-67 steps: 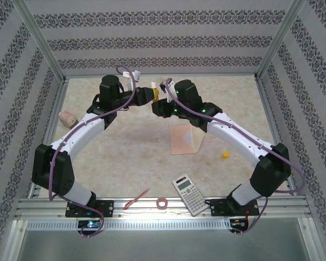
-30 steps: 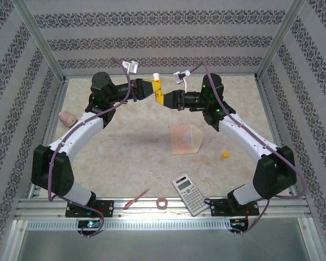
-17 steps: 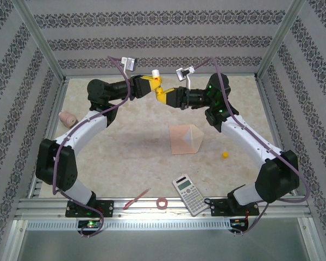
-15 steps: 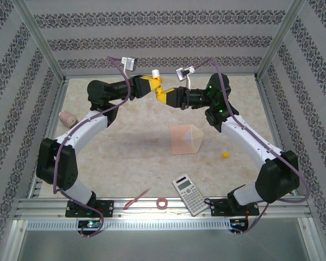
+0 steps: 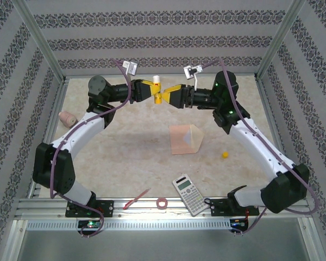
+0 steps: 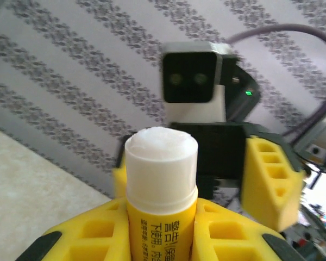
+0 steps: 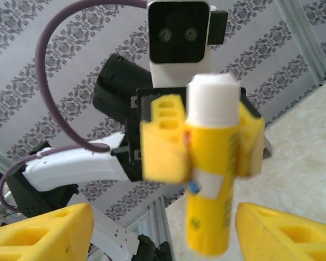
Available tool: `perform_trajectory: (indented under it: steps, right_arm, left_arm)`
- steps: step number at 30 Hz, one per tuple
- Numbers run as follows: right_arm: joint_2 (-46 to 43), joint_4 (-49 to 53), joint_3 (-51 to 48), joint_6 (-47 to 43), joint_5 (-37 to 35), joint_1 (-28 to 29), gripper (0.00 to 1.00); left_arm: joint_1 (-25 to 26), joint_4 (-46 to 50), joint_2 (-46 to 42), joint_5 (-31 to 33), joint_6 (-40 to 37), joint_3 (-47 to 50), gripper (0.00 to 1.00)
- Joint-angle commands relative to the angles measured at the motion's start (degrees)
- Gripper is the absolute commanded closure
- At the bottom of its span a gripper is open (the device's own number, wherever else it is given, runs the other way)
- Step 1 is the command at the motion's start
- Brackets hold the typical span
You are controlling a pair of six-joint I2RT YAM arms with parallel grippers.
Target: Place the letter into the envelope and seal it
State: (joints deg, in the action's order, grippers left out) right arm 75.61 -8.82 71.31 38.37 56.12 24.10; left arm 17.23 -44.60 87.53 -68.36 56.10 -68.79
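Top external view: two white and black robot arms rise from the near edge of a pale speckled bench (image 5: 125,147) and meet high above its far middle, in front of a wall with grey patterned stripes. The left tool (image 5: 153,91) is clamped on a yellow glue stick with a white top (image 5: 157,87), held upright with the white end uppermost. The right tool (image 5: 166,94) faces it from the other side, its yellow fingers just beside the lower part of the stick.

From the left wrist, the stick stands between that tool's two yellow fingers (image 6: 92,234), which press on its sides, and small printed text runs down its label. From the right wrist, the right tool's fingers (image 7: 43,234) sit wide apart at the bottom corners — open, gripping nothing — with the base of the stick between them and touching neither.

Below the tools, well apart from them, the plain peach paper envelope (image 5: 180,140) lies flat near the middle of the bench, its paler triangular flap folded open to the right.

Nearer the arm bases lie a white pocket calculator (image 5: 189,194), a small pink roll of tape (image 5: 162,203) and a thin red stick (image 5: 137,199). A small yellow object (image 5: 225,154) sits right of the envelope — too small to identify.
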Motion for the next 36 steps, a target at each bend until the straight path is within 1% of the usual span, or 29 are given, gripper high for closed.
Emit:
perform_trajectory:
  steps: [1, 2, 4, 6, 7, 10, 13, 15, 17, 19, 23, 30, 36]
  right_arm:
    - [-3.49, 15.96, 2.88, -11.91, -7.22, -0.47, 0.28]
    - [-3.83, 20.62, 4.01, -14.76, -10.40, 0.06, 0.27]
    - [-3.83, 30.33, 6.70, -20.36, -21.46, 2.37, 0.25]
    - [-3.10, 34.06, 7.73, -22.35, -30.65, 4.99, 0.23]
    - [-2.45, 34.71, 7.73, -22.18, -36.32, 6.64, 0.23]
    - [0.60, 35.91, 8.67, -22.00, -47.59, 10.87, 0.23]
    - [3.48, 34.42, 9.11, -20.49, -53.12, 13.79, 0.23]
    - [5.41, 32.50, 9.22, -19.70, -53.20, 14.91, 0.23]
    - [7.38, 31.06, 9.55, -18.38, -51.65, 15.34, 0.23]
    - [9.26, 29.70, 9.94, -17.81, -49.79, 15.69, 0.23]
    - [10.70, 26.31, 9.64, -17.21, -48.03, 15.77, 0.23]
    - [13.95, 23.52, 11.08, -16.39, -43.77, 15.71, 0.24]
    - [16.47, 24.20, 13.24, -15.78, -41.36, 15.58, 0.24]
  left_arm:
    - [-1.19, 25.70, -4.69, 7.79, -20.92, -3.21, 1.00]
    - [-1.13, 31.87, -5.17, 11.34, -24.78, -4.34, 1.00]
    - [-1.10, 41.59, -5.28, 18.98, -29.89, -6.93, 1.00]
    - [-1.12, 47.54, -4.63, 25.80, -30.86, -8.80, 1.00]
    - [-1.12, 49.03, -4.24, 28.70, -30.04, -9.27, 1.00]
    - [-0.90, 49.65, -3.78, 33.73, -26.83, -8.99, 1.00]
    - [0.01, 49.92, -4.34, 38.54, -25.09, -7.94, 1.00]
    - [0.06, 48.40, -4.50, 40.16, -21.92, -6.47, 1.00]
    - [0.17, 45.75, -4.43, 39.54, -20.11, -5.21, 1.00]
    - [0.34, 45.04, -4.18, 39.50, -18.78, -4.54, 1.00]
    - [0.52, 44.86, -4.29, 38.92, -18.27, -3.67, 1.00]
    - [0.61, 42.70, -4.60, 36.59, -16.29, -1.68, 1.00]
    - [0.62, 41.22, -5.12, 35.56, -15.85, -0.88, 1.00]
